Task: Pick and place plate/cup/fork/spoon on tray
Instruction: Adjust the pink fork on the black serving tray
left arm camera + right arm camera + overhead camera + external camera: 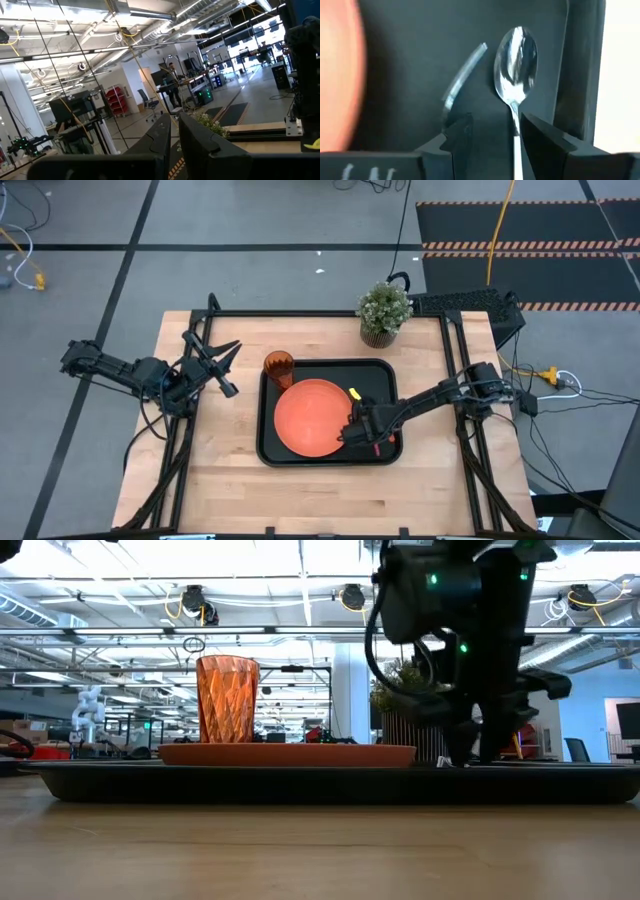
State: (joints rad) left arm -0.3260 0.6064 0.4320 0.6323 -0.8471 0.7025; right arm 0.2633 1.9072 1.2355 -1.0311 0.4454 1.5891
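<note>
The black tray [268, 445] lies mid-table. The orange plate [310, 418] lies flat on it, and the amber cup [278, 368] stands upright in its far left corner. The spoon lies on the tray floor near the right rim, its metal bowl [516, 55] ahead of my right gripper [495, 145]. That gripper is low over the tray, right of the plate [360, 430], fingers open on either side of the spoon's stem [516, 140]. A thin curved metal strip [462, 80], perhaps the fork's end, lies beside the spoon. A pinkish-red handle bit [386, 443] shows by the gripper. My left gripper [225, 370] is shut and raised at the left. My right gripper stands open over the spoon's stem, which runs close along the inner side of one finger [540, 137]. I cannot tell whether that finger touches it. The spoon lies flat on the tray, its bowl pointing away from the gripper.
A potted green plant [384, 310] stands at the table's far edge, just beyond the tray's far right corner. The tray's raised right rim [580, 75] is close beside the spoon. Bare wood lies along the near edge [330, 495] and left of the tray.
</note>
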